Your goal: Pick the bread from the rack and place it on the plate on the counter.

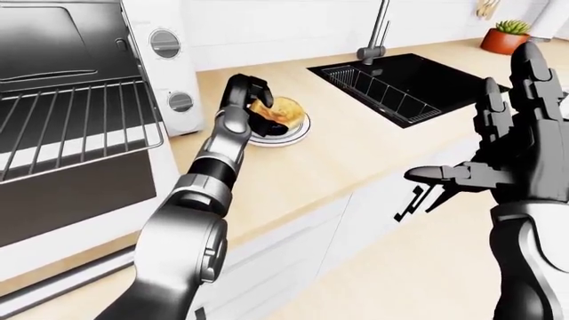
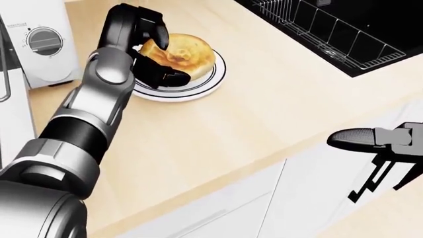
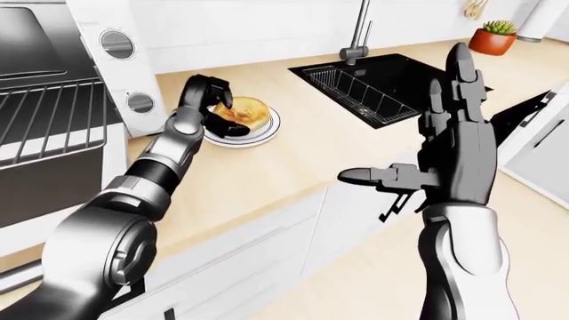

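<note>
Nearest in the eye views, the right hand (image 3: 453,157) is held upright over the floor, off the near edge of the counter (image 2: 264,99). Its fingers are straight and close together, the thumb is stretched out to the left, and nothing is held in it. In the head view only its thumb and part of the hand are seen at the right edge.

Farther in, the left arm is extended across the light wooden counter from the lower left. The left hand (image 2: 153,47) is set against the left side of the bread (image 2: 188,52). Its dark fingers (image 2: 168,75) are curled round the loaf: one is laid over the top left and the others are bent along the near left edge. The grip is seen to be closed on the bread.

The bread, round and golden brown, is resting on the plate (image 2: 205,82), a white plate with a dark ring near its rim, which lies flat on the counter.

To the left, the toaster oven (image 1: 165,73) is seen with its wire rack (image 1: 71,127) exposed. To the far right, a black sink (image 1: 418,83) with a wire basket and a faucet (image 1: 378,33) is set into the counter, and a potted plant (image 1: 505,35) is placed beyond it.
</note>
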Robot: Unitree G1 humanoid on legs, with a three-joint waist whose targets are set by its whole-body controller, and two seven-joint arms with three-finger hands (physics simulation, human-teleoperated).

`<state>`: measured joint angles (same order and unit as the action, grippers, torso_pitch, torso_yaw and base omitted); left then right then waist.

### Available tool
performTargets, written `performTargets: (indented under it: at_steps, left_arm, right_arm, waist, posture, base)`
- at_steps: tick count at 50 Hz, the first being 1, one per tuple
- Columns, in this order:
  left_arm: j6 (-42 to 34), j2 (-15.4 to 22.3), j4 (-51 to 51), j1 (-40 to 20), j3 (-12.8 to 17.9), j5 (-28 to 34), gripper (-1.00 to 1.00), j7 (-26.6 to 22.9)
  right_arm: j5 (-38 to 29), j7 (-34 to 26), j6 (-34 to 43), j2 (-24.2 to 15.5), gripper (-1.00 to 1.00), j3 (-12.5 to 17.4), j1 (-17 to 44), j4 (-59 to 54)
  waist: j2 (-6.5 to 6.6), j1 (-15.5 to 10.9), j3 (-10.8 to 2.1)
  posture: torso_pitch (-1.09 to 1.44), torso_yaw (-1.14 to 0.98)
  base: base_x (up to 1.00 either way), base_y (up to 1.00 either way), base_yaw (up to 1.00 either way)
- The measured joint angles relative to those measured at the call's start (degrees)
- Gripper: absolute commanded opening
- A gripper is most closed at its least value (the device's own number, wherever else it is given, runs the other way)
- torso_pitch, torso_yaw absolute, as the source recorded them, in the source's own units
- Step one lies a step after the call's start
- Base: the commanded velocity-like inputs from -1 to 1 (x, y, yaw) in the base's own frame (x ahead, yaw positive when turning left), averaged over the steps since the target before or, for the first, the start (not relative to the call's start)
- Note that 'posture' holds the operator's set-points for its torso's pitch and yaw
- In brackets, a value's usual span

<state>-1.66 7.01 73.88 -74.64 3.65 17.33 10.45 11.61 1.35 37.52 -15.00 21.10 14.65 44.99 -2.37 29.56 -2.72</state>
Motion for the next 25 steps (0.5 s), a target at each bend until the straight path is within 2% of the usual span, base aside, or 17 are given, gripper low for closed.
performTargets:
  at_steps: [2,3,5,7,8,9,11,12,13,14,15,25]
  left_arm:
    - [0.0,-0.02,0.04,0.0,0.01,0.07,-0.55,-0.25]
    - [-0.02,-0.02,0.07,0.0,0.01,0.11,-0.55,-0.4]
    - [-0.03,0.02,0.13,-0.01,0.02,0.19,-0.4,-0.57]
    - [-0.06,0.05,0.15,-0.02,-0.02,0.32,-0.12,-0.62]
    - [-0.09,0.07,0.17,-0.04,0.01,0.36,-0.08,-0.62]
    - [-0.11,0.08,0.19,-0.07,0.06,0.39,0.1,-0.61]
    - [-0.12,0.11,0.26,-0.14,0.14,0.43,0.33,-0.51]
    - [-0.14,0.12,0.28,-0.18,0.18,0.43,0.63,-0.44]
    - [-0.14,0.11,0.24,-0.2,0.19,0.43,0.74,-0.4]
    - [-0.09,0.11,0.17,-0.2,0.18,0.43,0.95,-0.38]
    - [-0.04,0.11,0.11,-0.2,0.19,0.43,1.0,-0.37]
    - [-0.06,0.42,0.05,-0.28,0.28,0.55,1.0,-0.22]
  right_arm:
    - [0.09,-0.06,0.12,-0.03,1.0,0.25,-0.06,0.28]
    - [0.13,-0.06,0.18,-0.06,1.0,0.34,-0.01,0.37]
    - [0.17,-0.04,0.24,-0.15,1.0,0.36,0.19,0.4]
    - [0.18,-0.01,0.21,-0.22,1.0,0.23,0.44,0.24]
    - [0.18,-0.01,0.17,-0.25,1.0,0.15,0.54,0.09]
    - [0.18,-0.01,0.15,-0.28,1.0,0.07,0.64,-0.06]
    - [0.22,-0.01,0.27,-0.39,1.0,-0.02,0.91,-0.3]
    - [0.26,-0.01,0.33,-0.45,1.0,-0.01,0.99,-0.33]
    - [0.34,-0.01,0.41,-0.49,1.0,0.05,1.03,-0.31]
    - [0.41,-0.01,0.48,-0.53,1.0,0.12,1.01,-0.24]
    - [0.5,-0.02,0.55,-0.57,1.0,0.22,0.97,-0.12]
    - [0.75,-0.04,0.47,-0.55,1.0,0.43,0.5,0.18]
  waist:
    - [0.02,-0.01,0.01]
    - [0.02,0.0,0.01]
    - [0.01,0.03,0.03]
    - [-0.01,0.06,0.04]
    - [-0.02,0.07,0.05]
    - [-0.03,0.08,0.06]
    - [-0.04,0.1,0.1]
    - [-0.05,0.09,0.13]
    - [-0.06,0.08,0.14]
    - [-0.07,0.08,0.15]
    - [-0.09,0.08,0.15]
    - [-0.24,0.13,0.18]
  posture:
    - [0.0,-0.44]
    - [0.0,-0.44]
    - [0.0,-0.44]
    - [0.0,-0.44]
    - [0.0,-0.44]
    - [0.0,-0.44]
    - [0.0,-0.44]
    - [0.0,-0.44]
    - [0.0,-0.44]
    - [0.0,-0.44]
    - [0.0,-0.44]
    - [0.0,-0.44]
  base:
    - [0.0,0.0,0.0]
    - [0.0,0.0,0.0]
    - [0.0,0.0,0.0]
    - [0.0,0.0,0.0]
    - [0.0,0.0,0.0]
    - [0.0,0.0,0.0]
    - [0.0,0.0,0.0]
    - [0.0,0.0,0.0]
    - [0.0,0.0,0.0]
    - [0.0,0.0,0.0]
    - [0.0,0.0,0.0]
    - [0.0,0.0,0.0]
